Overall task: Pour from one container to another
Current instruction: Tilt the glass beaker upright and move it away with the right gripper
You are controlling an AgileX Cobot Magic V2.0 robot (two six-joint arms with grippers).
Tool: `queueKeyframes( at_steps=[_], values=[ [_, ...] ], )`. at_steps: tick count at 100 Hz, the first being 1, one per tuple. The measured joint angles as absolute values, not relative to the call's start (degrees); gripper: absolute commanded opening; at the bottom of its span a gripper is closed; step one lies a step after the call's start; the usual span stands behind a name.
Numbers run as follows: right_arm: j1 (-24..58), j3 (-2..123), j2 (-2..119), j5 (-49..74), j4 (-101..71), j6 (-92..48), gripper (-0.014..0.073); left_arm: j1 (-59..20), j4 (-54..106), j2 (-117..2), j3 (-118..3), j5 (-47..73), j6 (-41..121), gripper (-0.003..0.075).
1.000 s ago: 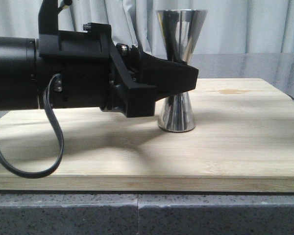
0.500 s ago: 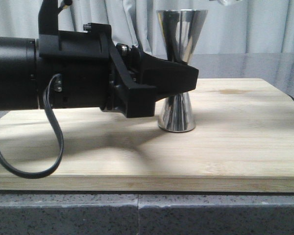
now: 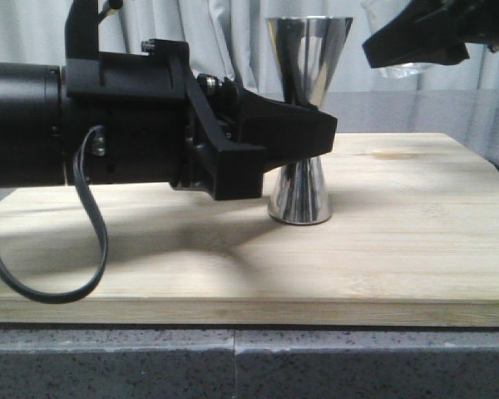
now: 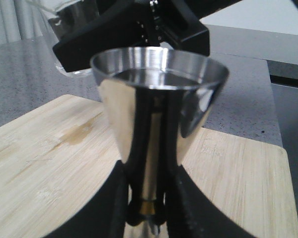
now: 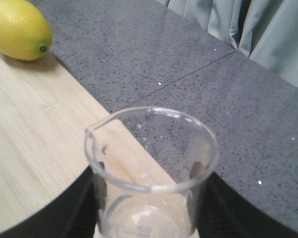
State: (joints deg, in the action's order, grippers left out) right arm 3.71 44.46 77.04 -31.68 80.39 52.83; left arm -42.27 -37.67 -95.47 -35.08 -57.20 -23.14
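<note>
Right claw (image 3: 374, 51) lowers beaker (image 5: 151, 168) near jigger (image 3: 303, 116); lemon (image 5: 20, 29) apparently apart.

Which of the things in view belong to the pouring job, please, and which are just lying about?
Part of the job:
glass beaker, held by the right gripper
steel jigger, gripped at its waist by the left gripper

Just lying about:
lemon
wooden board, the work surface
</note>
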Motion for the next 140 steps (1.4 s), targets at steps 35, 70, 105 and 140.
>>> queueKeyframes(
  at_steps=[35, 70, 105, 140],
  values=[
    [-6.35, 44.59, 84.07, -50.72, 77.48, 50.62, 0.0193, -42.27, -37.7, -95.47, -35.08, -57.2, -23.14, -0.0019],
    [-6.35, 44.59, 90.16, -54.58, 77.48, 47.17, 0.0193, -42.27, -37.7, -95.47, -35.08, -56.88, -23.14, -0.0019],
    [-6.35, 44.76, 94.3, -55.04, 75.87, 43.0, 0.0193, -42.27, -37.7, -95.47, -35.08, -56.88, -23.14, -0.0019],
    [-6.35, 44.76, 96.24, -55.56, 73.84, 40.27, 0.0193, -42.27, -37.7, -95.47, -35.08, -56.88, -23.14, -0.0019]
  ],
)
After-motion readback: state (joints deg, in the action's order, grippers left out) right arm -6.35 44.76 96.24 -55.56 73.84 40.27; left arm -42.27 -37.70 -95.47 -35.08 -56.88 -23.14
